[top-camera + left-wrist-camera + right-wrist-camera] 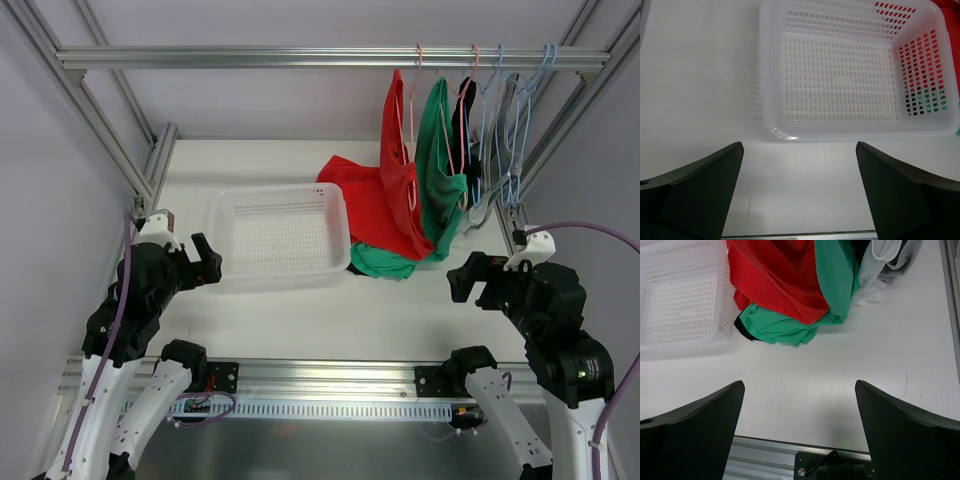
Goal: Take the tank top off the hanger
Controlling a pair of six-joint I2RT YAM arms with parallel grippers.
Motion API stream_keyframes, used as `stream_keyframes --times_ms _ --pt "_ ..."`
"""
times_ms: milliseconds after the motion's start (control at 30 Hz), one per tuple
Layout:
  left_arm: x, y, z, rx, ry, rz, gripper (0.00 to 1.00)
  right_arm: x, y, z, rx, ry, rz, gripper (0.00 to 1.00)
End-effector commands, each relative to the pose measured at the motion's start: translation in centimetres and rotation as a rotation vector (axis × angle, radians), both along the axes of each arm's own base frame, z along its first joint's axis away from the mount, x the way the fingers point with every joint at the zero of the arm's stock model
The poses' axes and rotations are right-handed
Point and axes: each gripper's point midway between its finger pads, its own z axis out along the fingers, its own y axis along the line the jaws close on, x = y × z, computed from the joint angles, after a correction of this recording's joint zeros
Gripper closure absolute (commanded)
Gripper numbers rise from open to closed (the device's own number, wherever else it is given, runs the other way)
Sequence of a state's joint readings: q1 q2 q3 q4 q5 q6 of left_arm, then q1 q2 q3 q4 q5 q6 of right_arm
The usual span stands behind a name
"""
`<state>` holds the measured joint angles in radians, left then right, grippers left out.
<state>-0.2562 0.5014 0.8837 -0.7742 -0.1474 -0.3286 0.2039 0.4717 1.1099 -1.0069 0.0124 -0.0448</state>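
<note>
Both our right fingers (469, 279) and left fingers (208, 262) stand wide apart, holding nothing. The red top (392, 195) hangs on its hanger (412, 105) from the rail (250, 57) just right of centre, its long axis running down to a hem pooled on the tabletop (300, 325) beside the basket (283, 283). It lies ahead and slightly left of our right fingers, the nearer arm.

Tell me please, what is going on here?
Nothing is handled yet. The left gripper is open before the basket. The right gripper is open, facing the red top and green top. Both tops hang from the rail, their lower ends heaped on the table.
</note>
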Motion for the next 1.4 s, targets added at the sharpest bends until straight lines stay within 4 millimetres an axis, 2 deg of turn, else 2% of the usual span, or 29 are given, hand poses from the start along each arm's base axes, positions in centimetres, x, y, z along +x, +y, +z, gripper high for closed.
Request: stream_keyframes --times_ms 0,133,300,333,433,467,533,567,600,633,667,700,733,767,867,900,933,1000,1033,1067,1133,1167,1233,1300,1333,1367 --pt "0.2 0.0 0.6 -0.009 -0.034 0.008 0.01 0.6 1.2 1.2 0.061 -0.053 0.038 0.01" --pt "0.3 0.0 0.5 -0.011 -0.033 0.007 0.01 0.4 2.5 2.5 0.087 -0.084 0.113 0.01" --pt "0.3 -0.1 0.4 -0.012 -0.029 0.006 0.01 1.3 5.4 6.0 0.173 -0.118 0.242 0.01" --pt "0.3 -0.1 0.4 -0.013 -0.029 0.007 0.01 2.1 6.3 7.7 0.191 -0.12 0.287 0.01" --pt "0.3 -0.2 0.4 -0.015 -0.029 0.001 0.01 4.2 7.1 10.1 0.198 -0.115 0.305 0.01" --pt "0.3 -0.2 0.3 -0.015 -0.027 0.0 0.01 5.8 7.4 11.6 0.192 -0.111 0.305 0.01" --pt "0.3 -0.3 0.2 -0.017 -0.023 -0.006 0.01 7.4 7.2 12.2 0.152 -0.083 0.272 0.02" --pt "0.3 -0.4 0.1 -0.017 -0.019 -0.007 0.01 8.8 8.0 13.3 0.13 -0.082 0.294 0.06" --pt "0.4 -0.4 0.2 -0.017 -0.02 -0.01 0.01 9.4 8.3 13.5 0.106 -0.077 0.295 0.07" --pt "0.4 -0.5 0.2 -0.017 -0.018 -0.012 0.01 10.8 7.6 13.7 0.054 -0.085 0.233 0.09" --pt "0.5 -0.5 0.1 -0.018 -0.013 -0.014 0.01 12.1 9.1 14.4 0.011 -0.089 0.272 0.13" --pt "0.4 -0.6 0.0 -0.017 -0.009 -0.019 0.01 13.0 9.5 14.5 -0.019 -0.088 0.271 0.15" --pt "0.5 -0.7 0.1 -0.019 -0.011 -0.022 0.01 14.3 8.9 14.7 -0.059 -0.096 0.216 0.16" --pt "0.5 -0.7 0.0 -0.019 -0.008 -0.022 0.01 16.5 9.7 14.8 -0.082 -0.09 0.203 0.23" --pt "0.6 -0.8 -0.1 -0.018 -0.006 -0.025 0.01 20.0 9.5 14.6 -0.151 -0.091 0.137 0.33" --pt "0.6 -0.7 -0.2 -0.016 -0.002 -0.024 0.01 21.8 10.0 14.0 -0.18 -0.088 0.13 0.36" --pt "0.5 -0.7 0.0 -0.018 -0.01 -0.023 0.01 22.8 9.5 13.6 -0.212 -0.08 0.089 0.41" --pt "0.5 -0.7 0.0 -0.02 -0.014 -0.025 0.01 24.5 9.8 12.8 -0.241 -0.07 0.078 0.46" --pt "0.5 -0.8 0.1 -0.022 -0.018 -0.027 0.01 24.9 10.1 12.5 -0.243 -0.068 0.084 0.48" --pt "0.5 -0.8 0.0 -0.022 -0.015 -0.03 0.01 25.3 10.4 12.3 -0.242 -0.068 0.092 0.58" --pt "0.6 -0.9 0.0 -0.023 -0.011 -0.032 0.01 26.3 10.7 11.8 -0.248 -0.065 0.09 0.69" --pt "0.7 -1.0 -0.1 -0.02 -0.004 -0.034 0.01 26.4 10.8 11.7 -0.25 -0.062 0.089 0.8" --pt "0.9 -1.0 -0.4 -0.017 0.011 -0.035 0.01 26.7 10.6 11.7 -0.254 -0.066 0.072 0.88" --pt "1.0 -1.2 -0.6 -0.016 0.022 -0.045 0.01 26.8 10.4 12.0 -0.251 -0.075 0.06 0.9" --pt "1.0 -1.3 -0.6 -0.017 0.024 -0.047 0.01 26.8 10.4 12.0 -0.249 -0.077 0.051 0.98" --pt "1.1 -1.3 -0.7 -0.015 0.03 -0.048 0.01 26.7 10.2 12.3 -0.246 -0.082 0.046 1.0"
